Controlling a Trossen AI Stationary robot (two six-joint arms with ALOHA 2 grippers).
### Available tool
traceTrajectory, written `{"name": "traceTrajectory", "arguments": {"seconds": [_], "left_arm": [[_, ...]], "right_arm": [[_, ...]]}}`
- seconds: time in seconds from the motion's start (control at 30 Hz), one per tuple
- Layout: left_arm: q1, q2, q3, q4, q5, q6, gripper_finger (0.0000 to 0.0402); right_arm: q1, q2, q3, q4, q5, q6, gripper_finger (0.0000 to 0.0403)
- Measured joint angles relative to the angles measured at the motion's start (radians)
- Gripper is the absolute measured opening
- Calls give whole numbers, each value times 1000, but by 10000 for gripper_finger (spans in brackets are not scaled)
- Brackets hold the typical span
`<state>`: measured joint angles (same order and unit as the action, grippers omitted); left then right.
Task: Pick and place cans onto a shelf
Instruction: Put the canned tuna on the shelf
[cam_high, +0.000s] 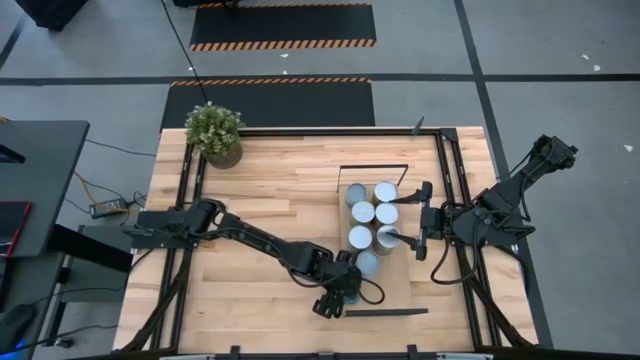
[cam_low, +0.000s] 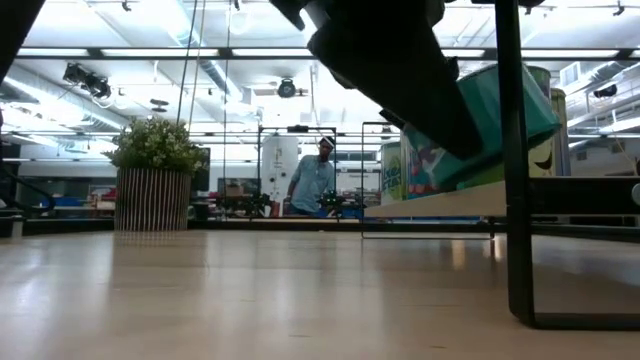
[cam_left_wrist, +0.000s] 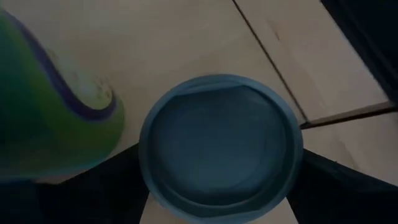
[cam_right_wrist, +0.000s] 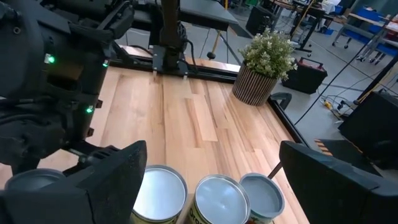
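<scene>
The cans (cam_high: 373, 212) are short metal cylinders with round silvery or blue-grey tops and green-and-teal wrappers whose print can't be read, and they're bunched in two rows on the light-wood shelf (cam_high: 398, 285) at the bench's (cam_high: 260, 190) right side. The left pincer (cam_high: 344, 290) sits at the near end of that cluster, its fingers flanking and gripping one blue-grey-topped can (cam_left_wrist: 221, 146). The right pincer (cam_high: 424, 220) hovers spread open just right of the cluster.

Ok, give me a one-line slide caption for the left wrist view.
Left gripper straddles a blue-grey can top from above, dark fingers either side, a green-labelled can standing beside it on the wood.
</scene>
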<state>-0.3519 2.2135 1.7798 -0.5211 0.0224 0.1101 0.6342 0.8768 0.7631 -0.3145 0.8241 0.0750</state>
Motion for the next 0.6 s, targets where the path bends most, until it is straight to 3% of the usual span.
{"name": "traceTrajectory", "arguments": {"seconds": [0.4,0.6], "left_arm": [[19,0,0,4,0,-191,316],[24,0,0,32,88,-243,316]], "right_arm": [[0,0,0,0,0,0,375],[0,0,0,0,0,0,375]]}}
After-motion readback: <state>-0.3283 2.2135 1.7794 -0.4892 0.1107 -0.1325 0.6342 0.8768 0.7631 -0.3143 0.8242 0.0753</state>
